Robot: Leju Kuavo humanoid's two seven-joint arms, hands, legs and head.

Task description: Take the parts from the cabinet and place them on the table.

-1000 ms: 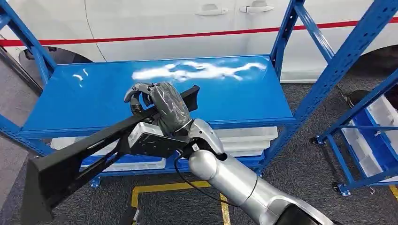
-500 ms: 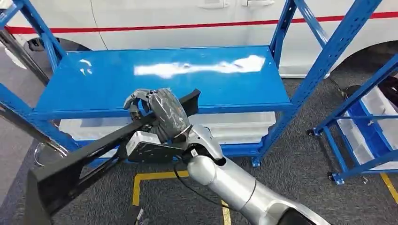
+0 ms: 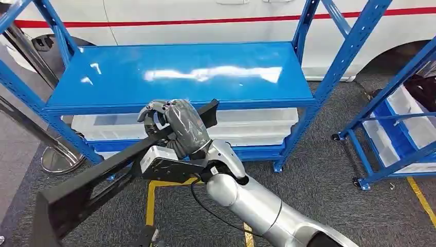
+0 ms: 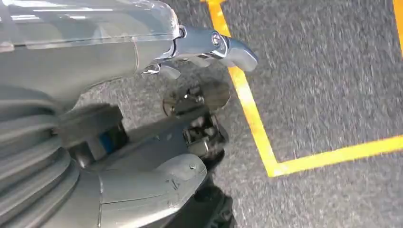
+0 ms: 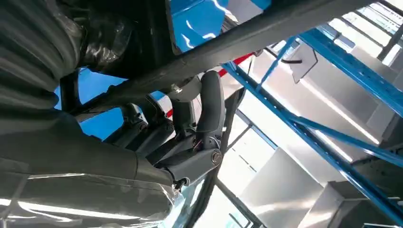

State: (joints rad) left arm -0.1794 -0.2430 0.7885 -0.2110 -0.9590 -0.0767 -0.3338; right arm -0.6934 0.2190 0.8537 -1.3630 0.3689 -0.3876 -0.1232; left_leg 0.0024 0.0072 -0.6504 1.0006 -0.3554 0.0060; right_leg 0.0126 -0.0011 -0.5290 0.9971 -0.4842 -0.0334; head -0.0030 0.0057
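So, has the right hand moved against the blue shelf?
Yes. The view shifted too, but the right hand, gripping the black part, overlapped the blue shelf and now lies before its front edge, toward the robot.

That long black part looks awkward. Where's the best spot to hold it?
Probably near its far end, where the right hand grips it now, fingers wrapped over the narrow bar from above. The long black part is slim there, but most of its length hangs toward the robot, so a mid-length hold might balance better.

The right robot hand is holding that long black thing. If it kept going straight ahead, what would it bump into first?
Probably the front edge of the glossy blue metal shelf. The right robot hand, gripping the long black plastic part, points toward it at about that height, though depth is hard to judge.
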